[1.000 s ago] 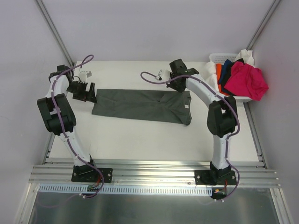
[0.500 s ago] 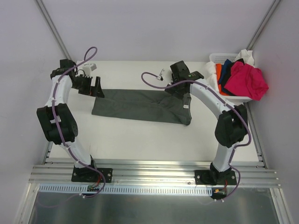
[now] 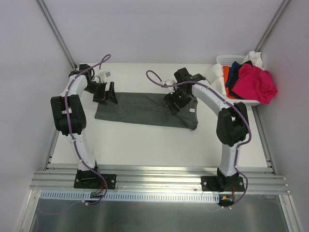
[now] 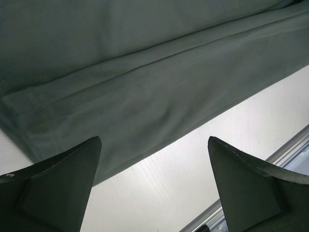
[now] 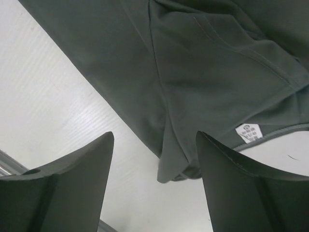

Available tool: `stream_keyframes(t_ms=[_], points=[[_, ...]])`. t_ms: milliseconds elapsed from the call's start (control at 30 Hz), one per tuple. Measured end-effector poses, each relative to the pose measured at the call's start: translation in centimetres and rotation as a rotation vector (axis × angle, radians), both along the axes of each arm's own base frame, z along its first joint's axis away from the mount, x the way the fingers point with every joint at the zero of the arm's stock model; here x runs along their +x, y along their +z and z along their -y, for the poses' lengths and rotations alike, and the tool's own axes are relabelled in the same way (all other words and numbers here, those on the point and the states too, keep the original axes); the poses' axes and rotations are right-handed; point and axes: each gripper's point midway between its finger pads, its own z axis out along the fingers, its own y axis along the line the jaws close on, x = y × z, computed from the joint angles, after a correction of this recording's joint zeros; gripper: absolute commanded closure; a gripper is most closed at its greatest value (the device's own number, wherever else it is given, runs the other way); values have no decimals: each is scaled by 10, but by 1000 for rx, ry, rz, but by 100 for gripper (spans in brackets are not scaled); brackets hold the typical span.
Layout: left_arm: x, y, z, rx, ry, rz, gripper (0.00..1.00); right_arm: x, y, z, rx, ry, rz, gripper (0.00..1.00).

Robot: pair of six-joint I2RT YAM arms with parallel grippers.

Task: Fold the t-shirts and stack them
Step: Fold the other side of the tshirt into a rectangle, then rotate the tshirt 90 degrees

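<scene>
Folding stage: early, by the look of it. Charcoal t-shirt (image 3: pixel 145 110) flat on the table (image 3: pixel 145 140) as a long narrow band, sleeves apparently turned in, not yet folded end over end.
Left gripper (image 3: pixel 108 95): released, jaws spread wide with nothing between them, poised over the band's left end.
Under the left jaws: hemmed cloth edge ahead of both tips, bare table in the gap between them.
Right gripper (image 3: pixel 173 105): likewise released and holding nothing, poised over the band's right end.
Under the right jaws: cloth corner between the tips, white neck label (image 5: pixel 249 132) just beside one tip.
Contact with cloth: cannot tell from either wrist view.
Beyond the right jaws: white plastic basket (image 3: pixel 223 59), well apart, heaped with an orange t-shirt (image 3: pixel 225 75), navy t-shirt (image 3: pixel 236 70), magenta-pink t-shirt (image 3: pixel 256 82) and white t-shirt (image 3: pixel 255 58), all unfolded.
Done: lengthwise folds on one shirt, seemingly.
Left: cross fold of the charcoal one, then every basket shirt, then stacking. No stack begun.
</scene>
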Motion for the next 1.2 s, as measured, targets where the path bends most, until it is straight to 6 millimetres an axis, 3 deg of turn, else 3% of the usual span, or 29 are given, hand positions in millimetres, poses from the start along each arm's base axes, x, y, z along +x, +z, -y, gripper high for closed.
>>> stream_keyframes(t_ms=[133,233,400,700,900,1200], points=[[8,-2,27,3,-70,7,7,0,-18,-8,35,-58,-87,28],[7,-18,44,0,-112,-30,7,6,-27,-13,62,-94,-130,28],[-4,-45,45,6,-114,-115,8,15,-45,-7,88,-175,-204,27],[-25,-49,41,-2,-88,-167,9,31,-73,11,111,-313,-309,27],[-72,-48,48,-7,-87,-249,9,80,-70,-4,176,-333,-249,27],[-165,-52,91,103,-282,-365,9,152,-65,-42,338,-354,-120,27]])
